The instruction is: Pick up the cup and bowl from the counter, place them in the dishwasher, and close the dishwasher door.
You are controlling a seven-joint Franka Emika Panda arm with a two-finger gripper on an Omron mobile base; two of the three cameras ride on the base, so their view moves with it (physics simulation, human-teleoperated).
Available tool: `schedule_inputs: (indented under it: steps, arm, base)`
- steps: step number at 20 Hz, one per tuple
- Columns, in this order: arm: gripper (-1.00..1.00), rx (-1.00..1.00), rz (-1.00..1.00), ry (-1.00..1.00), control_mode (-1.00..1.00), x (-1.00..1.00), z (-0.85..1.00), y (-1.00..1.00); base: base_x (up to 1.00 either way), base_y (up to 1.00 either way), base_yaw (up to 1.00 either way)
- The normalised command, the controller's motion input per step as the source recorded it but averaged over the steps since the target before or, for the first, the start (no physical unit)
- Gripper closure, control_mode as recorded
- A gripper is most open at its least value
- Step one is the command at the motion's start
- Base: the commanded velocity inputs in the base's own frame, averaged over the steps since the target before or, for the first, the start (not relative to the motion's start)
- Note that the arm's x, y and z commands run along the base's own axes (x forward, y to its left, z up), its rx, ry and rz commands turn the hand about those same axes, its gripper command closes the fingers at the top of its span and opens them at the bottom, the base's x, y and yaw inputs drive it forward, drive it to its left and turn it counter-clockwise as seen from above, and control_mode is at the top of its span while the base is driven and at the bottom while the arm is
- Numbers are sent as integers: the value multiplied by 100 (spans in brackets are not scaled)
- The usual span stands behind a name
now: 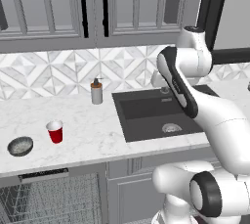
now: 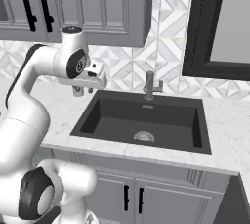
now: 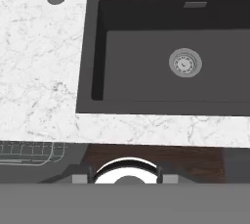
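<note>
White marble worktop (image 1: 97,135) runs along the tiled wall; black sink (image 1: 146,113) sunk into it is the landmark; dishwasher (image 1: 49,196) sits under the worktop left of the sink, door dropped open, wire rack (image 1: 53,198) showing; robot hand (image 2: 83,83) hangs above the sink's left rim, looking straight down; fingers (image 3: 158,173) barely show at the bottom of the hand view, holding nothing, width cannot be told; grey soap bottle (image 1: 96,92) stands just left of the sink's back corner; grey bowl (image 1: 20,146) lies far left of the sink near the worktop front; red cup (image 1: 55,132) upright between bowl and sink, near the bowl, not touching.
</note>
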Motion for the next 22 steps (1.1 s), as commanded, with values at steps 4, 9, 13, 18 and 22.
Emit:
schedule_inputs:
  steps: [4,9,13,18,22]
  arm:
    - [-100,-1,0,-9,-100,-56,0,3]
    - [-100,-6,0,-9,-100,-57,-5,34]
    - [-100,-5,0,1,-100,-1,-8,18]
    - [-100,0,0,0,100,0,0,0]
    - [-100,0,0,0,100,0,0,0]
  base:
    - [0,0,0]
    - [0,0,0]
    - [0,0,0]
    - [0,-8,1]
    - [-23,-30,16]
